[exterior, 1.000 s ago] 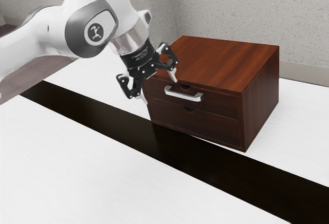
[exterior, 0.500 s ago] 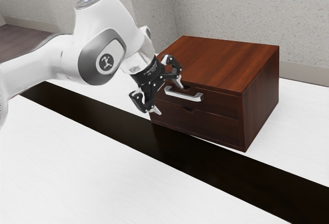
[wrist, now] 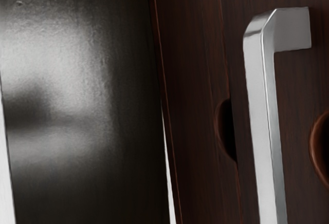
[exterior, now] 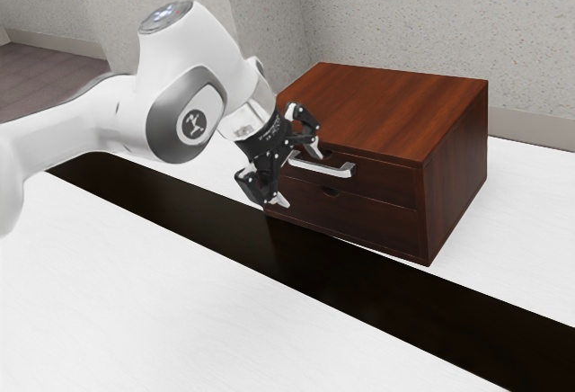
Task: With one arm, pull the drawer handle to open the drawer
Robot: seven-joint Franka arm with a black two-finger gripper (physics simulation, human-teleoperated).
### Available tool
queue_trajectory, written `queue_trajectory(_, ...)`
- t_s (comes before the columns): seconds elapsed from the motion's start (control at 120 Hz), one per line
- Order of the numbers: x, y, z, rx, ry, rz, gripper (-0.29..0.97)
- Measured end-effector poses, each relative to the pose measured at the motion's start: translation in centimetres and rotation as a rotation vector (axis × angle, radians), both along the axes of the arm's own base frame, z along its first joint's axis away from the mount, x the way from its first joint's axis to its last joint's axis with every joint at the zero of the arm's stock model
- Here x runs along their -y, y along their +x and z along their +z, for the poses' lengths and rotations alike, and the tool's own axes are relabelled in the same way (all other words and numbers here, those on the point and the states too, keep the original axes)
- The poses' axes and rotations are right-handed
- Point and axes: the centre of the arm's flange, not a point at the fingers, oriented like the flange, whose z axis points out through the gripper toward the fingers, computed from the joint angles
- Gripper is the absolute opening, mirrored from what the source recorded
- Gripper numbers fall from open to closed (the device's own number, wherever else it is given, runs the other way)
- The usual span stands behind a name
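Observation:
A dark wooden cabinet (exterior: 395, 104) with two drawers stands on the table. The upper drawer (exterior: 377, 179) looks flush with the cabinet front and carries a silver bar handle (exterior: 322, 167). My black gripper (exterior: 298, 176) is open at the cabinet's corner toward the exterior view's left. One finger sits above the handle's near end and the other below it, at the lower drawer's edge. Neither finger visibly grips the bar. In the wrist view the handle (wrist: 264, 121) runs close past the hand over the drawer front (wrist: 195, 106), with a round recess behind it.
The white table (exterior: 135, 320) has a wide black stripe (exterior: 377, 293) running under the cabinet's front. A grey wall and baseboard (exterior: 530, 127) lie behind the cabinet. Open table surface lies in front of the cabinet.
My hand has moved toward the exterior view's right and turned, closing in on the cabinet front until its open fingers straddle the handle's end. The drawer has not moved.

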Motion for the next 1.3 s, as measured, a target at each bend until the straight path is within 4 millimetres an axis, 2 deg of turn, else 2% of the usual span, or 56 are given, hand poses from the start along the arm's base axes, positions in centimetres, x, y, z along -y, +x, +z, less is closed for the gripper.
queue_trajectory(0.5,-0.7,1.3,-1.0,0.006,-0.008,0.054,0.68)
queue_trajectory(0.667,-1.0,1.9,-2.1,-0.007,-0.007,0.066,0.68)
queue_trajectory(1.15,-1.4,2.5,-3.0,-0.011,-0.005,0.087,0.67)
queue_trajectory(1.3,-1.3,2.6,-2.7,-0.005,-0.008,0.087,0.57)
